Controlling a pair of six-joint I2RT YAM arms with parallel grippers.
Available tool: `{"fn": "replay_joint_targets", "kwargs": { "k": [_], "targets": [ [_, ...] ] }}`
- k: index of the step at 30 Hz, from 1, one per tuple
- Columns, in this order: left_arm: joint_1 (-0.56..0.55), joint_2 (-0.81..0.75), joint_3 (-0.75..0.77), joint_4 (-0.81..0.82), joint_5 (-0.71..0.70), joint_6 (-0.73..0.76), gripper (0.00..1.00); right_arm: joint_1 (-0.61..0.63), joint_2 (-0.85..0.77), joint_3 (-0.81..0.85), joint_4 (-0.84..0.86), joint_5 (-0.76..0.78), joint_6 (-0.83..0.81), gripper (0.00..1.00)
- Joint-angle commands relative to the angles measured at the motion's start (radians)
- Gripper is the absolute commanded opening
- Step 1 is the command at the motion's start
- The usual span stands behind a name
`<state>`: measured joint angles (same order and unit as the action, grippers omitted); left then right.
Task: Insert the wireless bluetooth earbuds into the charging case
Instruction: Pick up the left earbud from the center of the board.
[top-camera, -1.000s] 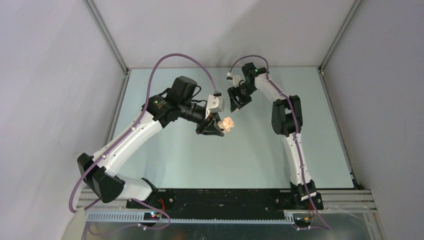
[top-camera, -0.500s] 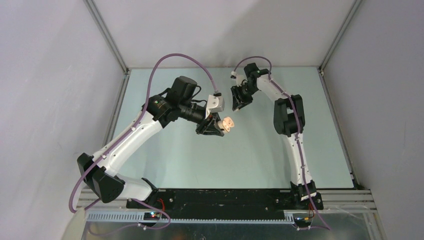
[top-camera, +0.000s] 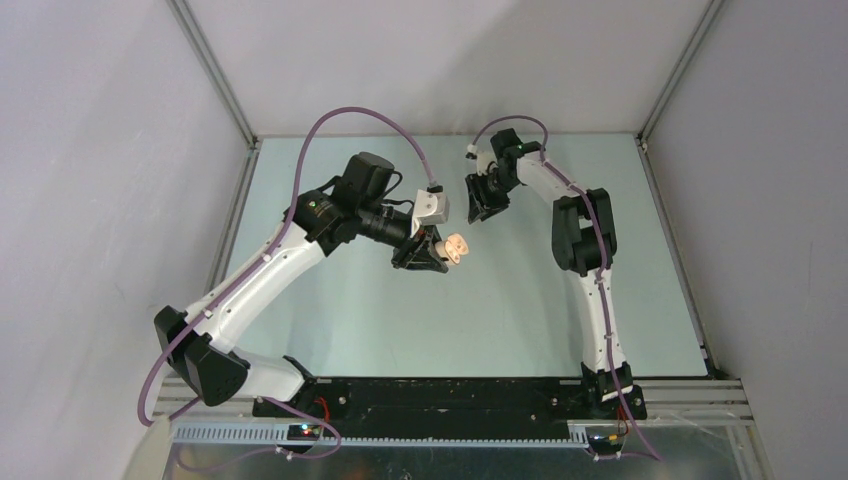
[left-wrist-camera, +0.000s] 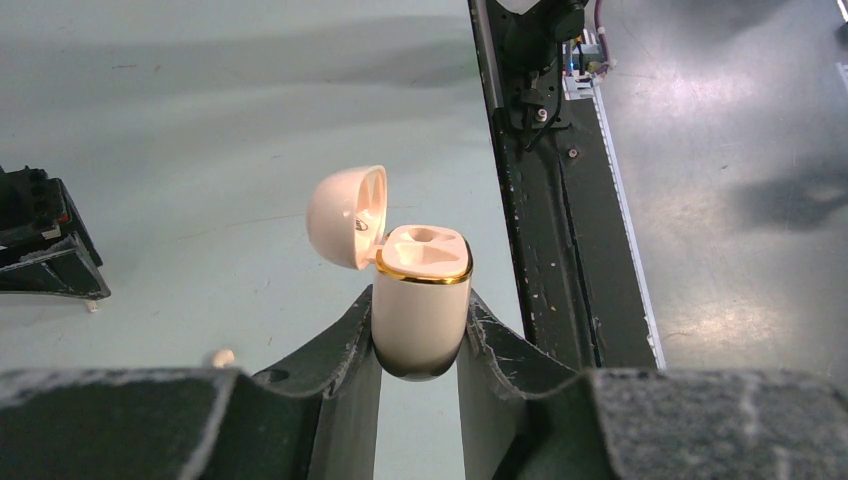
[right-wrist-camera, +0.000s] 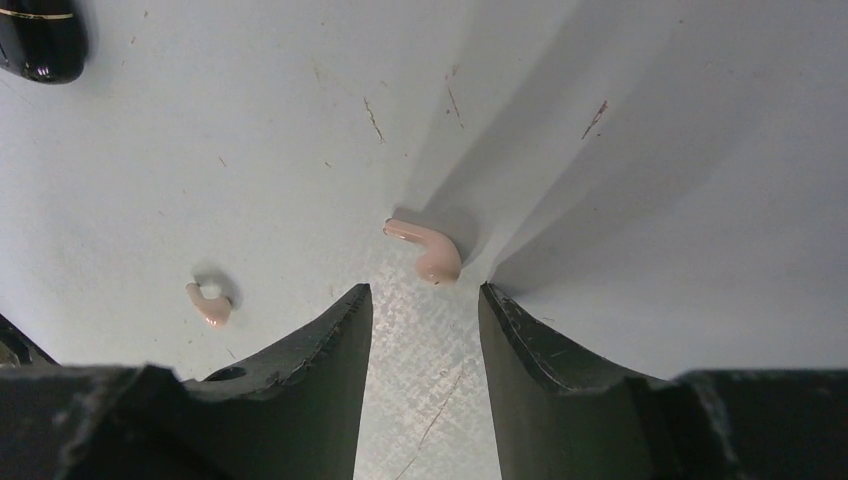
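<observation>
My left gripper (left-wrist-camera: 418, 312) clamps the open, empty beige charging case (left-wrist-camera: 422, 262), while my right gripper (right-wrist-camera: 424, 300), jaws apart and holding nothing, hovers just short of one beige earbud (right-wrist-camera: 430, 252) on the table (right-wrist-camera: 650, 150), a second earbud (right-wrist-camera: 208, 302) nearby, neither inserted yet.

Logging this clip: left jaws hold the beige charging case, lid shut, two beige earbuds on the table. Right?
No: the lid is open, per the left wrist view. Left jaws hold the beige charging case, lid open, two beige earbuds on the table.
</observation>
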<state>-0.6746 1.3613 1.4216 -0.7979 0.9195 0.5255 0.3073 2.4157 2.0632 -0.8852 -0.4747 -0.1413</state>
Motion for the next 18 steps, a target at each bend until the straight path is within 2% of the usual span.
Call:
{"fn": "replay_joint_targets", "kwargs": {
  "k": [1,18],
  "targets": [
    [-0.003,-0.037,0.020,0.019,0.012,0.017,0.01,0.001,0.008,0.005,0.007,0.067,0.030,0.48],
    [-0.003,-0.033,0.023,0.011,0.008,0.024,0.00,0.013,0.055,0.050,0.022,0.074,0.090,0.41]
  ]
}}
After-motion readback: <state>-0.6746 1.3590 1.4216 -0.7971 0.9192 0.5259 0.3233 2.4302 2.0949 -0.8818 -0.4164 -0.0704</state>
